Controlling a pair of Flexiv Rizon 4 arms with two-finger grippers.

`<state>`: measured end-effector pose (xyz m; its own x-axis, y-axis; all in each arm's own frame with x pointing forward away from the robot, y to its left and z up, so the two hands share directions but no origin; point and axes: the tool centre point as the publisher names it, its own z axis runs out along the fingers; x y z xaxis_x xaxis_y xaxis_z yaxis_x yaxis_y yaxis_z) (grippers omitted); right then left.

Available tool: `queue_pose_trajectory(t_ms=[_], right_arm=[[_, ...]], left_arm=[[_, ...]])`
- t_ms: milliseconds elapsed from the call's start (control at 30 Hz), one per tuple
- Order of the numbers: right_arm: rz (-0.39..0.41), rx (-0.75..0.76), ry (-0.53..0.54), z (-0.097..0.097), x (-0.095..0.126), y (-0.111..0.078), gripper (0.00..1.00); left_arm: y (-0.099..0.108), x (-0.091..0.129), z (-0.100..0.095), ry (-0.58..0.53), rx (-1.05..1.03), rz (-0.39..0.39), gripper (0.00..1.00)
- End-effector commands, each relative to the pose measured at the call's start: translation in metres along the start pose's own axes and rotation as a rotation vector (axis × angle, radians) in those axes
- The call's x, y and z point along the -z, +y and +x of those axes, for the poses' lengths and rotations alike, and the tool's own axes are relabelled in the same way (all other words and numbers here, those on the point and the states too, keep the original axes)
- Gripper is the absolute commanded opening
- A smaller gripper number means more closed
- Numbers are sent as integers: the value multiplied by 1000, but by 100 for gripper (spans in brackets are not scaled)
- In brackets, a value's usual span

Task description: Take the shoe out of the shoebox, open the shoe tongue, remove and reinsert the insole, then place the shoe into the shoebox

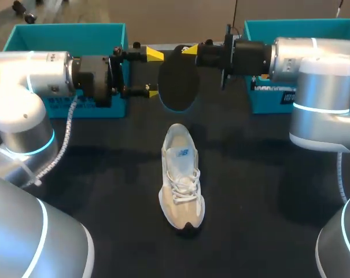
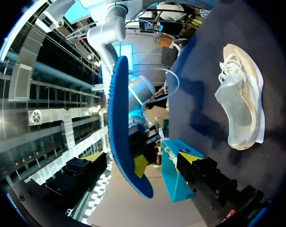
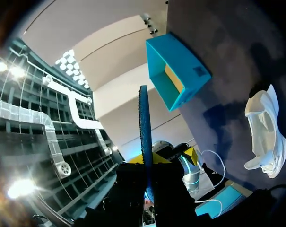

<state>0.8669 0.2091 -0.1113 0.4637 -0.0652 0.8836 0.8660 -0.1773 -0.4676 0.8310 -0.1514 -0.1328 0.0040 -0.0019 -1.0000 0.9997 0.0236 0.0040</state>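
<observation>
Dark blue and dimpled on one face, the thin oval insole (image 1: 177, 84) (image 2: 118, 118) (image 3: 143, 123) hangs upright above the far middle of the black table (image 1: 105, 174). The right gripper (image 1: 189, 52) (image 3: 146, 163) pinches it at its upper edge, one yellow tip on each face. The right arm comes in level from the right.

The left gripper (image 1: 154, 73) (image 2: 142, 158) faces it from the left on a level arm. Its fingers are spread wide, and the insole's edge stands in the gap between them.

Nearer, in the table's middle, the white mesh shoe (image 1: 180, 174) (image 2: 242, 104) (image 3: 265, 132) sits on its sole. It is laced, its toe points near, and its heel lies just near of the hanging insole.

A teal shoebox (image 1: 65, 35) (image 3: 176, 71) stands open at the far left behind the left arm. A second teal box (image 1: 302, 26) (image 2: 173, 175) stands at the far right, partly hidden by the right arm.
</observation>
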Motion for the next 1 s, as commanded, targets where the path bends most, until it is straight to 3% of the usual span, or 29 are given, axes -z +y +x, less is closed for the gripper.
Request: queue_pose_trajectory(t_ms=[33,467,500,633,867,900,967,1000], right_arm=[[0,-6,-1,-2,-11,5,0],[15,-46,-49,-15,-23,17,0],[16,-48,-52,-16,-23,17,0],[20,-57,-60,-17,-24,18,0],[23,-64,-69,-20,-24,19,0],[24,-65,-71,-20,-25,20,0],[25,-65,-71,-20,-25,20,0],[26,-65,-72,-21,-25,21,0]], left_arm=[[-3,-4,1,-36,-1,-2,100],[-7,-11,-3,-57,4,25,100],[-7,-11,-3,-57,5,25,95],[-7,-11,-1,-56,7,23,49],[-8,-12,1,-49,8,18,29],[-9,-12,1,-49,9,20,21],[-11,-13,1,-50,8,22,16],[-11,-14,1,-51,9,23,7]])
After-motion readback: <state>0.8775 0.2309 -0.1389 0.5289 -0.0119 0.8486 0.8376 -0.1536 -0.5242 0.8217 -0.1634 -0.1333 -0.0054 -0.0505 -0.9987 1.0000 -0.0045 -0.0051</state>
